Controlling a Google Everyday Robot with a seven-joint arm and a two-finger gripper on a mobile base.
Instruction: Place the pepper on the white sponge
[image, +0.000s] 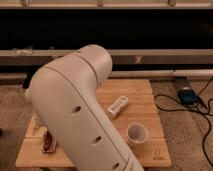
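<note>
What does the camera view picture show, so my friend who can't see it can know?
A big white robot arm fills the middle and hides much of a wooden table. On the table are a long white bottle-like object, a white cup, and a dark brown block at the left edge. The gripper, pepper and white sponge are not visible.

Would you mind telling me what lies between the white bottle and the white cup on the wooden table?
In the camera view, only bare wooden table separates the white bottle from the white cup. The gripper is out of view.

No text can be read. A small dark mark sits on the board (150, 107), lower right of the frame, illegible. The gripper is out of view.
</note>
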